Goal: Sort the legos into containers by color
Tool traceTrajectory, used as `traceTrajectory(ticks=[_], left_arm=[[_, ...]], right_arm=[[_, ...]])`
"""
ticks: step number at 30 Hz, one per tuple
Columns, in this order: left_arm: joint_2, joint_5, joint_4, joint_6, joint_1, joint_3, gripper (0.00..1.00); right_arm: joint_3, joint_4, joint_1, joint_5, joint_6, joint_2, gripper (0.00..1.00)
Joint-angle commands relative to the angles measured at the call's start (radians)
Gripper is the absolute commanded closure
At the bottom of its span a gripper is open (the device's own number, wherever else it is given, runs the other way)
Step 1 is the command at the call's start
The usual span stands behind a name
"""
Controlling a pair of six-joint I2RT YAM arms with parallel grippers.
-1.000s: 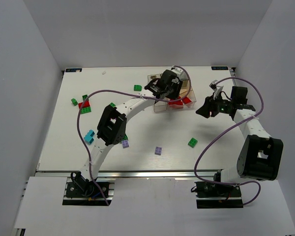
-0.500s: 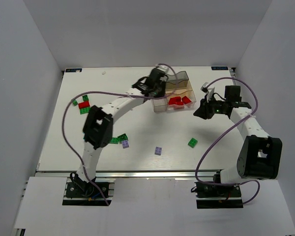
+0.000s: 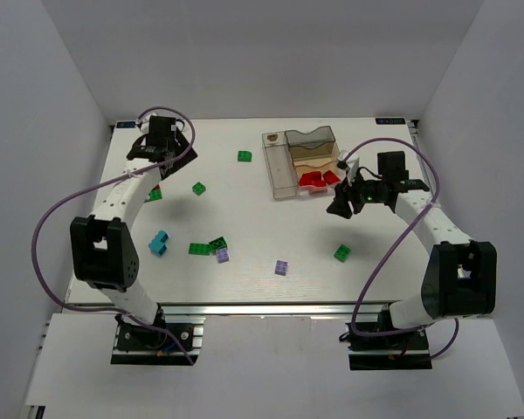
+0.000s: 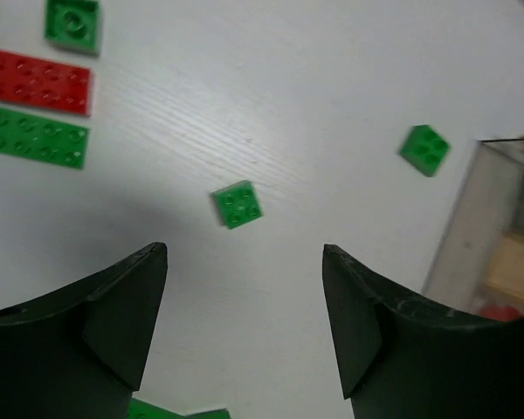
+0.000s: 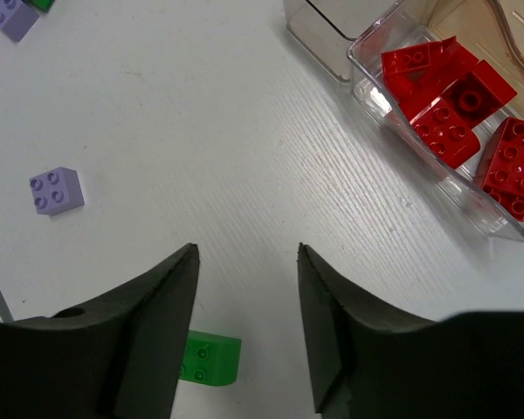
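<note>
The containers are a clear block at the back middle, with several red legos in one bin. Loose legos lie about: green ones, a teal one and lilac ones. My left gripper hangs open and empty at the back left, with a green lego ahead of its fingers. My right gripper is open and empty just right of the containers, above bare table, a green lego beside its left finger.
A long red plate, a long green plate and a green square lie left of the left gripper. Two more green pieces sit near the front left. White walls close in the table on three sides.
My left arm has swung from over the containers to the back left corner, and its jaws now stand open. My right gripper has shifted a little left, toward the containers.
</note>
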Motion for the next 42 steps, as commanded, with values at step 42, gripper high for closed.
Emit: traceTrajectory(ticks=[42], left_arm=[[0.461,0.003,-0.125,0.486,0.279,0.255,0.02]], right_arm=[[0.08,0.066,0.015,0.036,0.074,-0.004,0.32]])
